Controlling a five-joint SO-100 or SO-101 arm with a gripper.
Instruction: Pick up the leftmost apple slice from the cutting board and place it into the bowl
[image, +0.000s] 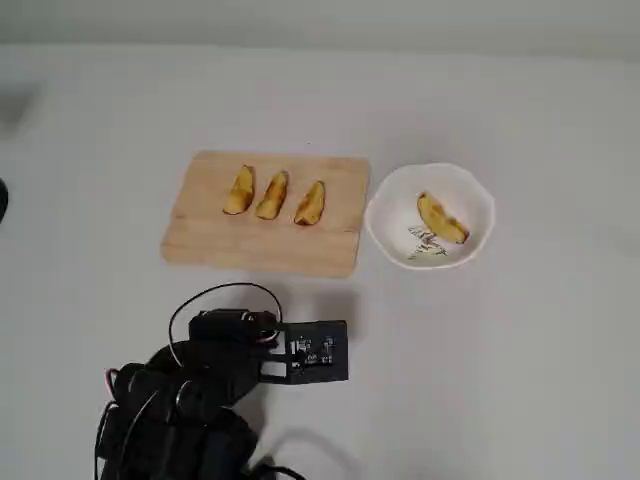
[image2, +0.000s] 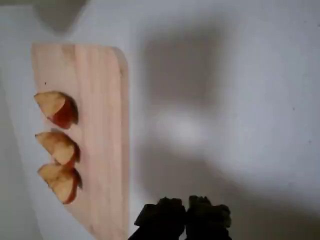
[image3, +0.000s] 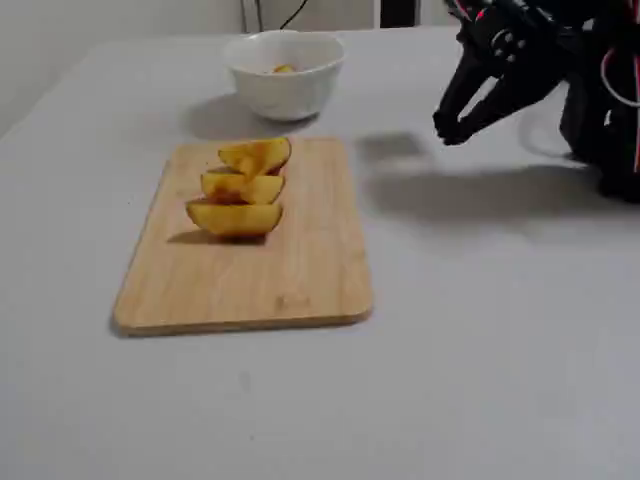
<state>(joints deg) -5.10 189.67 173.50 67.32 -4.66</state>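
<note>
A yellow-tan apple slice (image: 441, 219) lies in the white wavy-rimmed bowl (image: 478, 196) — right of centre, just beside the tan cutting board (image: 262, 240).

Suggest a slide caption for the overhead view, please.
Three slices remain on the cutting board; one apple slice lies in the bowl.

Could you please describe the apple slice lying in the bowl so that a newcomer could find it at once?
In the overhead view, start at the wooden cutting board in the middle of the table, then look just right of it to the white bowl with the wavy rim. The apple slice lies inside, above a dark drawing on the bottom. It is the only slice off the board; the other three sit in a row on the wood.
</note>
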